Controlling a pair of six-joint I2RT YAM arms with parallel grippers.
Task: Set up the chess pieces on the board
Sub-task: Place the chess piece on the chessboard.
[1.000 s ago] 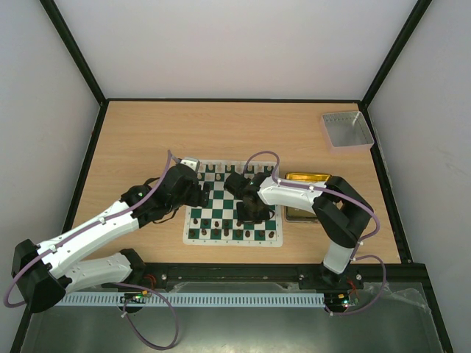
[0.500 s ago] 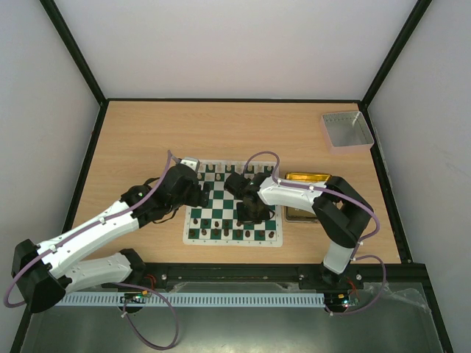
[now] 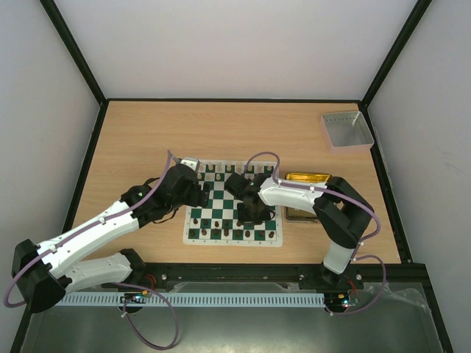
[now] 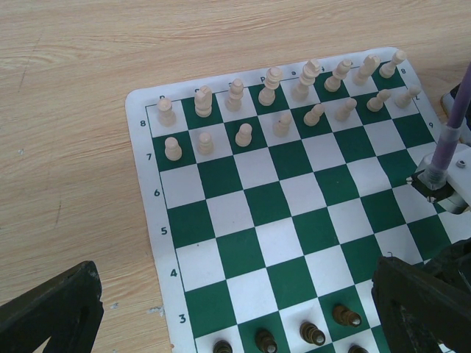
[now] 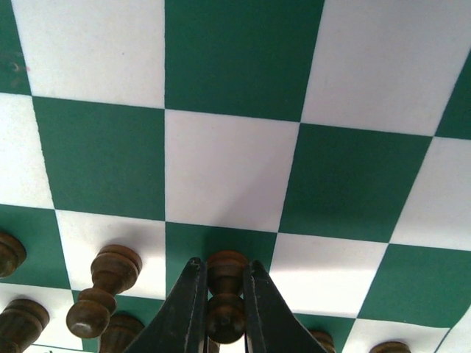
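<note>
Where seen from the right wrist, shows the right gripper [image 5: 223, 266] clamped on a dark brown pawn [image 5: 225, 316], its fingers [image 5: 184, 309] pressed against both sides of the stem. Holds that pawn upright over a green square of the board [image 5: 235, 176], base at or just above the surface; cannot tell which. Has another dark pawn [image 5: 103, 283] standing just to the left on a white square, and more dark pieces [image 5: 18, 320] crowding the bottom edge of that view. From above, places this gripper low over the near right part of the board, close to the dark row along the near edge. Shows the left gripper [image 4: 235, 294] with its fingers spread wide apart and nothing between them, hovering at the left side of the board. Finds the cream pieces [image 4: 280, 110] upright in two full rows along the far edge, eight to a row, each on its own square. Lays the board flat on a wooden table [image 3: 147, 140], with a yellow tray [image 3: 307, 178] just beside its right edge, partly under the right arm [image 3: 302, 193], and a grey tray [image 3: 346, 130] well apart at the far right corner. Catches a purple cable [image 4: 452, 125] at the right edge of the left wrist view, running down to a small white fitting [image 4: 441, 180] above the board.
</note>
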